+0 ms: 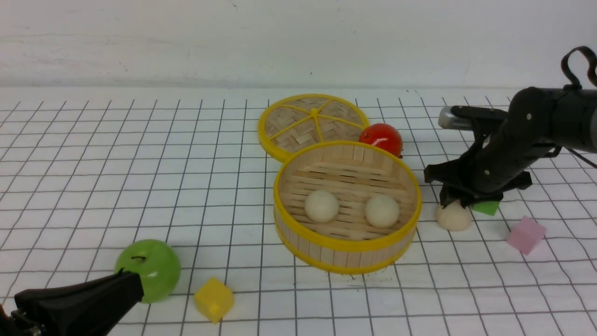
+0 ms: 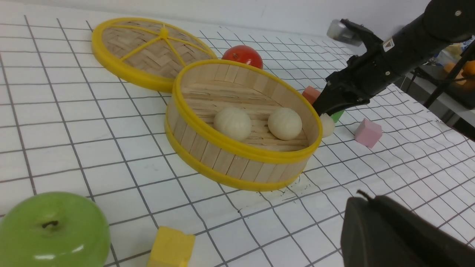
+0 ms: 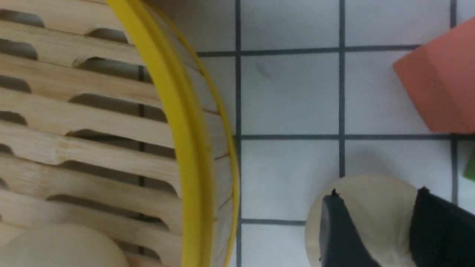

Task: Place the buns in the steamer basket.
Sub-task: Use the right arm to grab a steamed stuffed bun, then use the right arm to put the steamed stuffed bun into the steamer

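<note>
The right pincer (image 1: 456, 201) hangs tip-down over the 3rd bun (image 1: 453, 217), which sits on the table (image 1: 93, 177) just outside the steamer basket (image 1: 347, 257), on the robot's right of it. In the right wrist view its 2 black fingers (image 3: 339, 230) are parted, with the bun's pale top showing between them and its edge reaching out past one finger. I cannot tell whether they are pressing on the bun or only poised over it.

The other 2 buns (image 1: 322, 206) (image 1: 382, 210) lie side by side on the basket's slatted floor, apart from each other. The basket's wall and yellow rim stand between them and the 3rd bun.

A green block (image 1: 486, 207) lies just beside that bun under the pincer's far side. A salmon-red block (image 2: 311, 94) lies near it, farther back beside the basket, and a pink block (image 1: 525, 234) lies farther right. The woven lid (image 1: 312, 123) lies flat behind the basket, its near edge hidden by the basket's rim. A red fruit (image 1: 381, 138) sits beside the lid, just behind the basket.

The left pincer (image 1: 116, 291) is raised at the near left. Only a dark shape of it shows, but it is clenched. A green apple (image 1: 149, 269) sits close behind its tip and a yellow block (image 1: 213, 299) lies near, well apart from the basket.
</note>
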Motion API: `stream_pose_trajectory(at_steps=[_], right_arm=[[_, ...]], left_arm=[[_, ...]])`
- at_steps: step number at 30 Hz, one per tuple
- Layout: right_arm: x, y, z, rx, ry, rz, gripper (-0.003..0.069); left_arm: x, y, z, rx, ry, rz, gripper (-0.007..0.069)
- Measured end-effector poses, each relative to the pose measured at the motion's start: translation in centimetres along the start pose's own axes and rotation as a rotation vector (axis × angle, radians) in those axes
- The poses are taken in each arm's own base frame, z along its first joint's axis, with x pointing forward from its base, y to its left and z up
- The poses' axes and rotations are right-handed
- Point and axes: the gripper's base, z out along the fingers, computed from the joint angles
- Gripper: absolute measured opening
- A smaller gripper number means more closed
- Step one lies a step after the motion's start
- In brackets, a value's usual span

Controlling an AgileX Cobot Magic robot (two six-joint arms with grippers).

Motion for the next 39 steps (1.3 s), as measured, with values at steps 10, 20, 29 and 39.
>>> stream_pose_trajectory(at_steps=[10,20,29,39], right_arm=[[0.1,-0.2,0.2,0.017,0.008,-0.025,0.0088],[-1.0,3.3,-8.4,-0.083,-0.159,-0.108,0.0006],[-0.4,11.0,-5.4,-0.256,-0.321,-0.226,0.0027],[0.0,11.0,2.1,-0.198,-0.378,-0.199,0.0342]], left_arm=[[0.0,0.0,0.0,0.000,0.000,0.000,0.0011],[0.0,0.0,0.0,0.000,0.000,0.000,0.0017],[0.0,0.0,0.0,0.000,0.003,0.000,0.0022],[0.1,0.0,0.0,0.001,0.006,0.000,0.0036]])
